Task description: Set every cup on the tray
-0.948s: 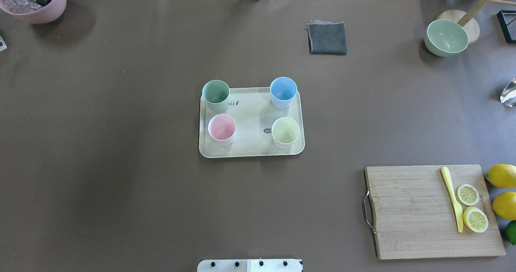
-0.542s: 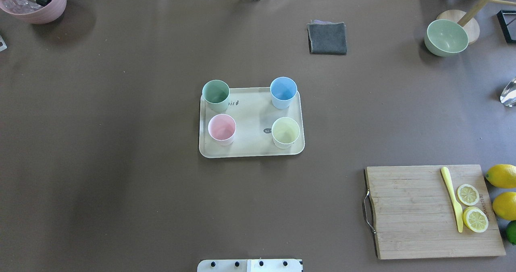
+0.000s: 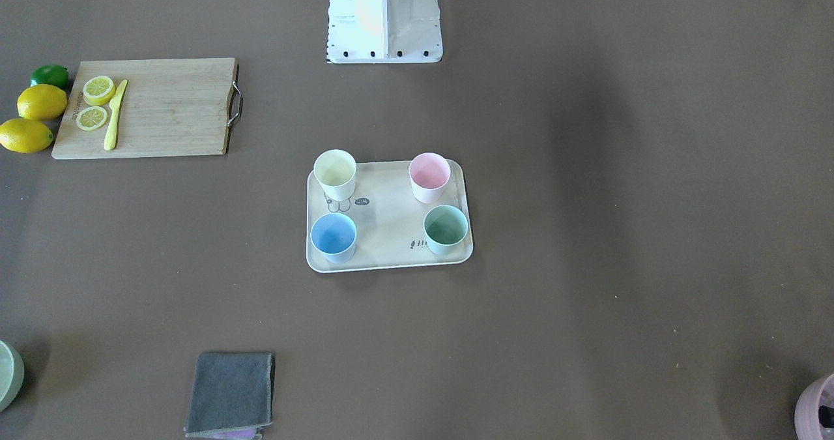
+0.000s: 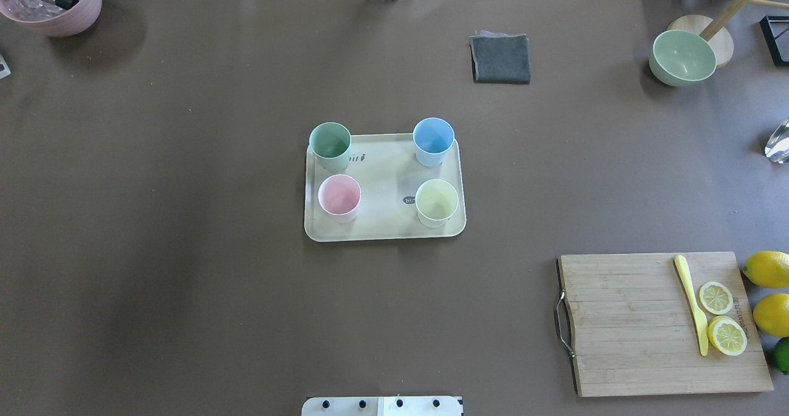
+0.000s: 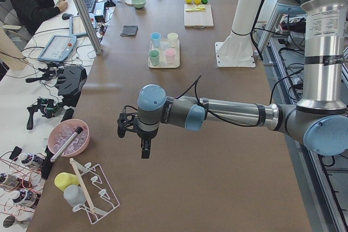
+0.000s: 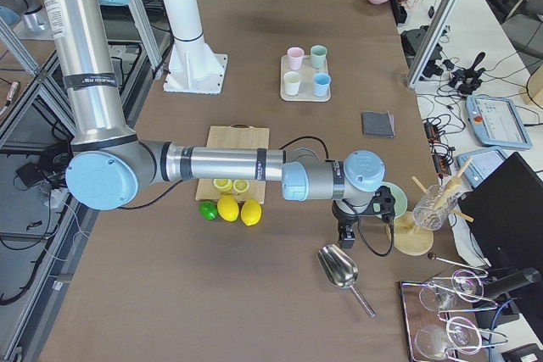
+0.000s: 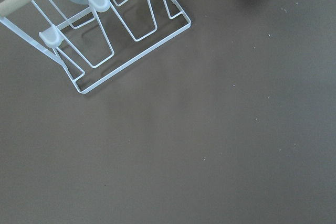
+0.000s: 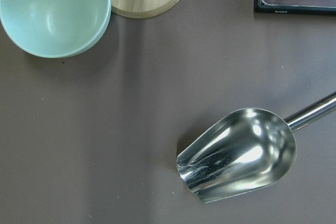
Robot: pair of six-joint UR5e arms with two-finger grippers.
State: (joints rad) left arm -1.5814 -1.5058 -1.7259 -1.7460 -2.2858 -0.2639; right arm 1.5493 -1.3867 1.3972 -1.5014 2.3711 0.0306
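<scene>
1. Four cups stand upright on the tray (image 4: 385,185), which lies mid-surface (image 4: 185,231). There is one cup near each corner. In the overhead view the mint green cup (image 4: 330,140) is far-left, the light blue cup (image 4: 433,135) far-right, the pink cup (image 4: 339,195) near-left and the pale yellow cup (image 4: 436,199) near-right. None of them touch.
2. Compared with the overhead pictures from just under a second earlier, nothing differs. Tray and cups sit in the same spots, as do the cutting board (image 4: 629,323), grey cloth (image 4: 500,58) and pale green bowl (image 4: 683,55).
3. The left pincer (image 5: 144,149) is well apart from the tray, at the robot's left end of the surface. It hangs above bare brown cover near the wire rack (image 7: 105,40). It shows only in the side view, so I cannot tell how far it is open, but it holds nothing.
4. The right pincer (image 6: 344,239) is at the opposite end, above the metal scoop (image 8: 239,153) and beside the pale green bowl. It too shows only from the side, so I cannot tell its opening.
</scene>
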